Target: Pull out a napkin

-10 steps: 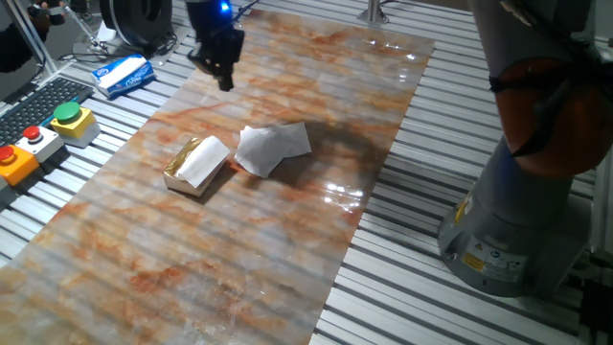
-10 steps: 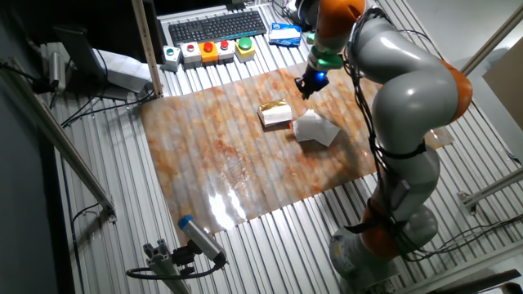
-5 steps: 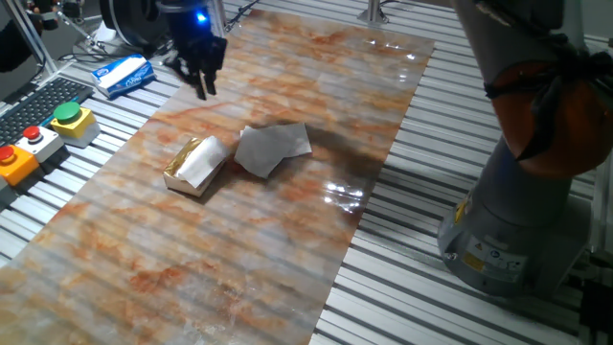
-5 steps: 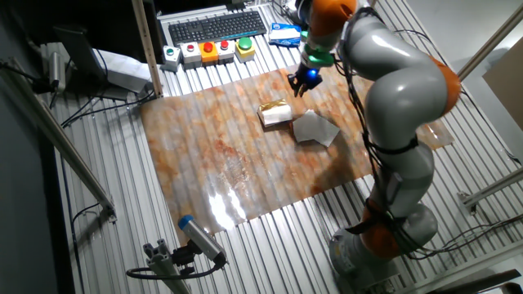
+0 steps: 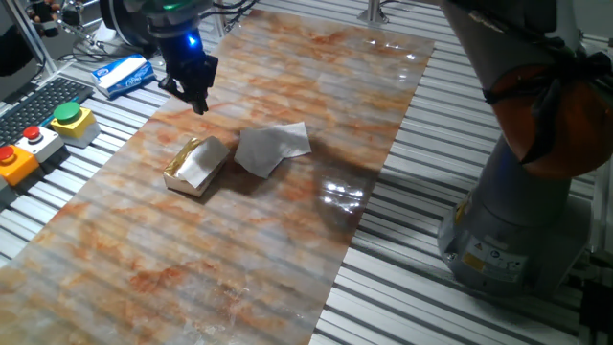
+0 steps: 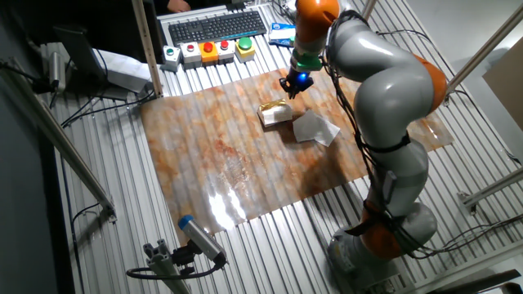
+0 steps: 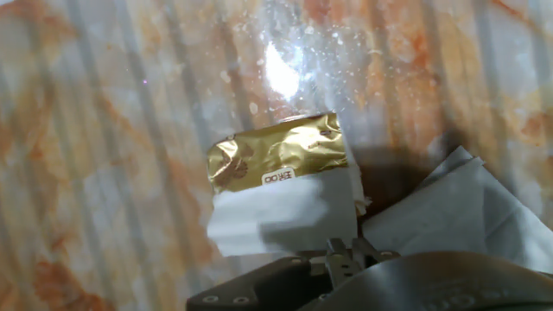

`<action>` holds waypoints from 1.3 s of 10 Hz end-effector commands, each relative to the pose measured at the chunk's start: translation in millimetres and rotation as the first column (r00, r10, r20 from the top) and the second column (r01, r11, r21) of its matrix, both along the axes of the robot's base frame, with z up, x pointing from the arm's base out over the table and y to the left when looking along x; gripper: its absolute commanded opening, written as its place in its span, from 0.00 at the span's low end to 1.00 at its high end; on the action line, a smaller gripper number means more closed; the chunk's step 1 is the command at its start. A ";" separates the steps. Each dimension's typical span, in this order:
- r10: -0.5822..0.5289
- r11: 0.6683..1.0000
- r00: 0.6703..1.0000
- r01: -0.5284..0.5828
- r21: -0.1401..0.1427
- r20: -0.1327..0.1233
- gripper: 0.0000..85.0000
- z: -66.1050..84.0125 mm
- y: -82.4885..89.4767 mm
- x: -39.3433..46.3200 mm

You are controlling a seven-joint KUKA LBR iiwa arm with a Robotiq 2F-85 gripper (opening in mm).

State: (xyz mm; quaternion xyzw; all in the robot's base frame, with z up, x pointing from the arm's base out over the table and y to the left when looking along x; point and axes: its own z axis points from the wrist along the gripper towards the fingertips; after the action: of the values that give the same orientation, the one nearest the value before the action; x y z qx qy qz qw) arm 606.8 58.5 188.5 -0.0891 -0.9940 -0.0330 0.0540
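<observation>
A gold foil packet point(image 5: 188, 163) lies on the marbled mat, and a white napkin point(image 5: 201, 168) sticks out of its open end. A second napkin point(image 5: 273, 147) lies loose and crumpled just right of the packet. My gripper point(image 5: 200, 103) hangs above the mat on the far side of the packet, apart from it, its fingers together and holding nothing. In the hand view the packet point(image 7: 278, 154) is in the centre. The protruding napkin point(image 7: 281, 216) lies just in front of my fingertips point(image 7: 344, 253), and the loose napkin point(image 7: 449, 216) is at the right. The other fixed view shows the gripper point(image 6: 291, 88) above the packet point(image 6: 274, 110).
A blue-and-white packet point(image 5: 124, 74) lies off the mat at the far left. A keyboard point(image 6: 216, 27) and a box of coloured buttons point(image 6: 211, 51) sit beyond the mat's edge. The robot's base point(image 5: 517, 230) stands at the right.
The gripper has moved left and down over the mat, from beyond the loose napkin to beyond the gold packet. Packet and napkins have not moved.
</observation>
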 end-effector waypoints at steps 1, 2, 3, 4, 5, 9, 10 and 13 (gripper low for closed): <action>0.006 1.000 1.000 -0.006 0.003 -0.010 0.20 0.9 1.2 0.8; 0.006 1.000 1.000 -0.006 0.001 -0.012 0.20 1.1 3.9 1.7; 0.000 1.000 1.000 0.000 0.014 -0.007 0.20 1.1 4.7 3.3; -0.002 1.000 1.000 0.002 0.027 -0.010 0.20 3.9 5.7 3.8; -0.018 0.999 1.000 0.018 0.048 -0.012 0.20 4.0 6.1 4.0; -0.109 0.994 0.994 0.109 0.002 -0.008 0.40 4.0 6.1 4.0; -0.109 0.994 0.994 0.109 0.002 -0.015 0.40 4.0 6.1 4.0; -0.118 0.992 0.992 0.119 0.035 -0.036 0.40 4.0 6.1 4.0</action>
State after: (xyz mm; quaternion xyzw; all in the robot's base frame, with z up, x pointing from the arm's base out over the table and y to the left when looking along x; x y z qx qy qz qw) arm 610.7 62.8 192.0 -0.1476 -0.9853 -0.0500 0.0697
